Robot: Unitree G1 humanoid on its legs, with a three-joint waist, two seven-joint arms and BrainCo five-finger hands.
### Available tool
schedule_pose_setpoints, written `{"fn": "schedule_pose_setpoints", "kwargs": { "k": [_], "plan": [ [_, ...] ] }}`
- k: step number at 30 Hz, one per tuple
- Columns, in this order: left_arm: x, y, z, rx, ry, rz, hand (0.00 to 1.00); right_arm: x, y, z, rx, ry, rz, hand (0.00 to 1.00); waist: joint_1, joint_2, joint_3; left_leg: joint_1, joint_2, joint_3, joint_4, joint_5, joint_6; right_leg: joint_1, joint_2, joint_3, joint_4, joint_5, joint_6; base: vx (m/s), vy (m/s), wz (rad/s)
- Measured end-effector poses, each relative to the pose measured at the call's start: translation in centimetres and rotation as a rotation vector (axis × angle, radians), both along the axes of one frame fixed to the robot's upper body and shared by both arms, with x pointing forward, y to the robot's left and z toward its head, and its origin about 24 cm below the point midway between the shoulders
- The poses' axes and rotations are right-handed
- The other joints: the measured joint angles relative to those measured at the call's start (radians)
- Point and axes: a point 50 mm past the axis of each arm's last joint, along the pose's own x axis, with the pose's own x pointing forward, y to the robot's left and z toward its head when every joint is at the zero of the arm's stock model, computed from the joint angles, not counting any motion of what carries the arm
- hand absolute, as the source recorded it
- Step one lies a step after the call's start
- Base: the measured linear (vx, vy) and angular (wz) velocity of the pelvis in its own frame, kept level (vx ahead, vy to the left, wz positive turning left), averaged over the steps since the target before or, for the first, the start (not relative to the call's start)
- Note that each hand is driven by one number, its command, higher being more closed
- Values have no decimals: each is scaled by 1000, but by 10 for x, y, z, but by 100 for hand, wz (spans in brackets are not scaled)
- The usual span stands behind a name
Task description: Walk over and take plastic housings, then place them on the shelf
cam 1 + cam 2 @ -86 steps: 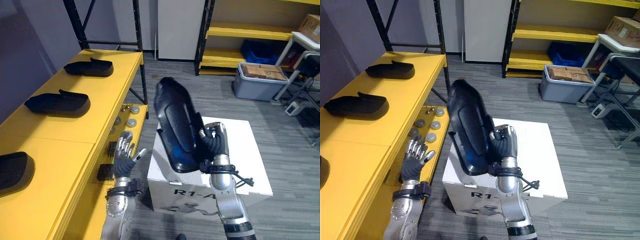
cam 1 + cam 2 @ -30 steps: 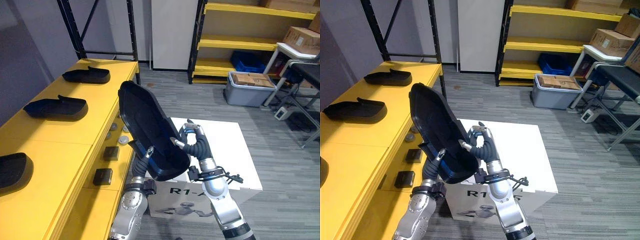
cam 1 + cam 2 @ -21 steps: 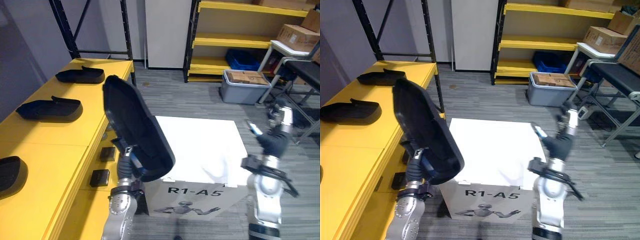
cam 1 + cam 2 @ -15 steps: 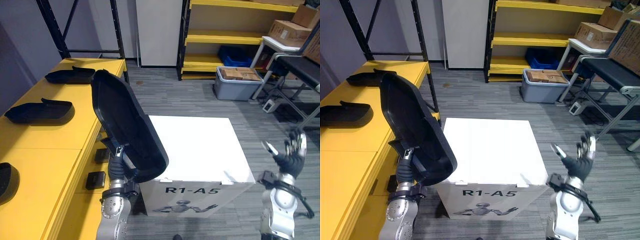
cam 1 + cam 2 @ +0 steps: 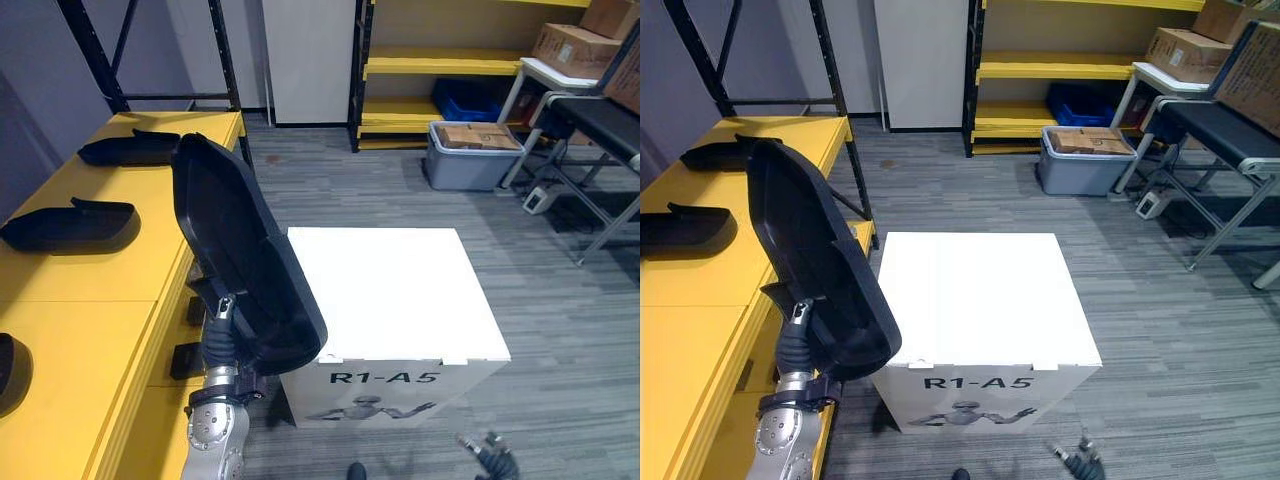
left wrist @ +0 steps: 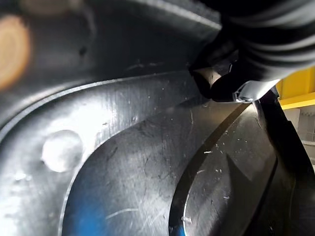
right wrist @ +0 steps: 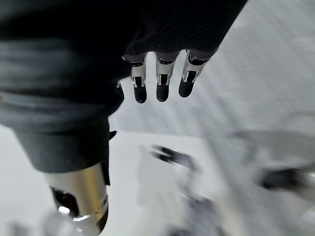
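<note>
Carrying step: the left hand (image 5: 221, 335) grips 1 black plastic housing (image 5: 240, 250) upright between the yellow shelf (image 5: 100, 300) and the white box (image 5: 390, 290). The right hand (image 7: 158, 81) hangs low, fingers straight, empty. Next: swing left, lay the housing on bare shelf.

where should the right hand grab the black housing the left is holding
On the housing, probably the free long rim facing the white box, midway up, from the box side. It stands tilted with the left hand gripping its lower end, so that rim is clear.
</note>
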Motion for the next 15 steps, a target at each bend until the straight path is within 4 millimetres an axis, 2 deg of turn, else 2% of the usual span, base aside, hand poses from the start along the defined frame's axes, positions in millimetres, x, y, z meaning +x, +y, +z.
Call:
{"fn": "schedule_pose_setpoints", "kwargs": {
  "k": [2, 5, 7, 9, 10, 12, 13, 15],
  "plan": [
    [0, -3, -1, -3, 4, -10, 100, -8, 7, -5, 25, 35, 15, 0, 2, 0, 2, 0, -4, -24, -2, 3, 3, 4, -8, -23, 8, -9, 5, 2, 26, 34],
    [0, -8, -2, -11, 10, -15, 100, -9, 10, -6, 31, 52, 39, 0, 9, -6, 12, 3, -16, -87, -3, 19, 5, -24, -39, -88, 129, -84, 12, -11, 18, 70],
    [-1, -12, -4, -13, 20, -32, 100, -8, 12, -7, 25, 61, 75, 0, 33, -24, 22, 2, -47, -165, -4, 36, 12, -74, -104, -161, 300, -183, 20, -20, 14, 103],
    [-3, -13, -6, -14, 32, -39, 100, -6, 13, -7, 14, 66, 115, 0, 44, -33, 32, -4, -77, -248, 7, 48, 9, -75, -154, -224, 368, -226, 31, -10, -2, 146],
    [-5, -16, -6, -20, 37, -44, 100, -1, 15, -6, 4, 63, 166, 0, 54, -35, 39, -27, -112, -336, 26, 55, 2, -74, -209, -302, 418, -261, 45, -11, -4, 181],
    [-6, -16, -2, -21, 20, -42, 100, 6, 12, -4, -14, 48, 191, 0, 68, -34, 51, -67, -146, -407, 58, 57, -6, -75, -258, -385, 451, -284, 56, -44, 22, 184],
    [-6, -12, 7, -17, -16, -23, 100, 23, 16, -1, -21, 7, 213, 0, 77, -32, 68, -129, -120, -324, 73, 41, -2, -73, -295, -471, 456, -295, 63, -101, 21, 192],
    [-7, -10, 14, -18, -49, -8, 100, 42, 20, 5, -29, -46, 237, 0, 87, -21, 85, -191, -40, -113, 94, 45, -5, -62, -310, -539, 447, -297, 67, -90, 21, 153]
  ]
}}
